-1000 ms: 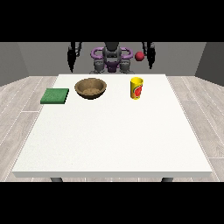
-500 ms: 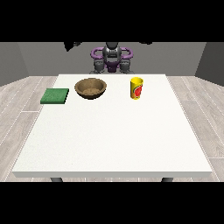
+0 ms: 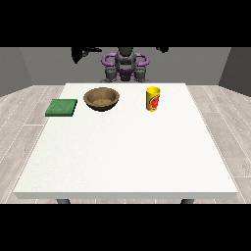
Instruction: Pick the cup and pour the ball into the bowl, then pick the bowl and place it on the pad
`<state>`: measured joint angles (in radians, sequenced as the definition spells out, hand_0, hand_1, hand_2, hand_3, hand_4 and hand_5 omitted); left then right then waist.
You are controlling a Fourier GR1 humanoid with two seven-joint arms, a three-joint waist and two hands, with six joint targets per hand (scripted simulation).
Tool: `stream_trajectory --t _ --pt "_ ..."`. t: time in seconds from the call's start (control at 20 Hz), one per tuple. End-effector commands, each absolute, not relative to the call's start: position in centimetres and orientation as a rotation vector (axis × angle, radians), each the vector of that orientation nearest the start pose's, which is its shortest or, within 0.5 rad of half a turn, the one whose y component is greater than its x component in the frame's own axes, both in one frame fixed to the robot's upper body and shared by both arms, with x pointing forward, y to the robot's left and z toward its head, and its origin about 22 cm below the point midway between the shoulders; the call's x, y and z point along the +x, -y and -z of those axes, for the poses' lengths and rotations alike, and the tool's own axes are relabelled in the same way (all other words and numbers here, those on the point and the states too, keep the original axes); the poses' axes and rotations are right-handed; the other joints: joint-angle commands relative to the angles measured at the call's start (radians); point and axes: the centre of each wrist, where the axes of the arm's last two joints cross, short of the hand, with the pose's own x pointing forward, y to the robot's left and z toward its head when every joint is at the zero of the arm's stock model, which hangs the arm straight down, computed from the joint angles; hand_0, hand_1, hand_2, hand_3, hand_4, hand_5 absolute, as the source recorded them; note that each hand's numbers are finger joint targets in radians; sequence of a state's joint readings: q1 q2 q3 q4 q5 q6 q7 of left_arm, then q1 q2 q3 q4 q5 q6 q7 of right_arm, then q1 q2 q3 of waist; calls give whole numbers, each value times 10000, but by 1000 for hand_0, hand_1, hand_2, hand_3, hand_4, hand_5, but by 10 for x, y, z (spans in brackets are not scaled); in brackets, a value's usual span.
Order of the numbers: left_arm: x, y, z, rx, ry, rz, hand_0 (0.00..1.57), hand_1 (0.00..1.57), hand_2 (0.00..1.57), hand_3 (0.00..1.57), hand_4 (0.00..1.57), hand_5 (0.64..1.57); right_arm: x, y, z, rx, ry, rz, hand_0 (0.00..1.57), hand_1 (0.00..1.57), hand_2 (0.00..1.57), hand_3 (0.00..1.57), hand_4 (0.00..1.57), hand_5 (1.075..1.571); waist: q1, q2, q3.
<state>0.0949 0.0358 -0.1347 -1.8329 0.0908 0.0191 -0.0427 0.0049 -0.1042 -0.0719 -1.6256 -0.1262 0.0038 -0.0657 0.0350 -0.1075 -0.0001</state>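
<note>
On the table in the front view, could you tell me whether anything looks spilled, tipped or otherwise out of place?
Nothing stands out. The yellow cup stands upright, the wooden bowl sits level beside it, and the green pad lies flat near the table's edge at the view's left. All three are apart, and no spill shows. No ball is visible from here.

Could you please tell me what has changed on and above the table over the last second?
Both hands rose: a second ago they hung beside the robot's shoulders, and now the hand at the view's left and the one at the view's right are at the scene's top edge. A red ball seen by the right-side hand earlier no longer shows. The cup, bowl and pad stayed put.
</note>
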Motion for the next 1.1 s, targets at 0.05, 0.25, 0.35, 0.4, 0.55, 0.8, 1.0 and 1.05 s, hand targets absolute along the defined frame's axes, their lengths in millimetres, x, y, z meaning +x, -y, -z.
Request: stream_trajectory --t 0.05,0.25,0.35,0.4,0.55,0.8,1.0,1.05 --pt "244 -219 -63 -906 18859 724 0 0 0 0 0 1376 266 259 -26 -219 17881 478 0 0 0 0 0 1563 -50 1419 3" --pt "274 -225 -67 -222 19882 984 0 0 0 0 0 1296 285 267 -32 338 19067 202 0 0 0 0 0 1563 -359 2940 5" --pt "273 -243 -49 174 19761 965 0 0 0 0 0 1269 289 299 -44 253 19430 192 0 0 0 0 0 1562 -466 3217 2" --pt "296 -237 -69 522 20061 959 0 0 0 0 0 1254 296 263 -40 345 19245 -189 0 0 0 0 0 1559 -599 3281 1" --pt "291 -271 -30 666 19972 837 0 0 0 0 0 1255 295 290 -41 105 19476 32 0 0 0 0 0 1560 -665 3399 -3" --pt "320 -250 -31 812 19697 777 0 0 0 0 0 1266 306 312 -28 115 19035 -232 0 0 0 0 0 1563 -766 2902 1" --pt "316 -252 6 1081 20042 865 0 0 0 0 0 1239 318 326 -49 252 19444 -103 0 0 0 0 0 1563 -879 3308 -2" --pt "324 -247 0 1693 19867 535 0 0 0 0 0 1246 307 321 -26 412 19260 -195 0 0 0 0 0 1563 -1183 3306 0"
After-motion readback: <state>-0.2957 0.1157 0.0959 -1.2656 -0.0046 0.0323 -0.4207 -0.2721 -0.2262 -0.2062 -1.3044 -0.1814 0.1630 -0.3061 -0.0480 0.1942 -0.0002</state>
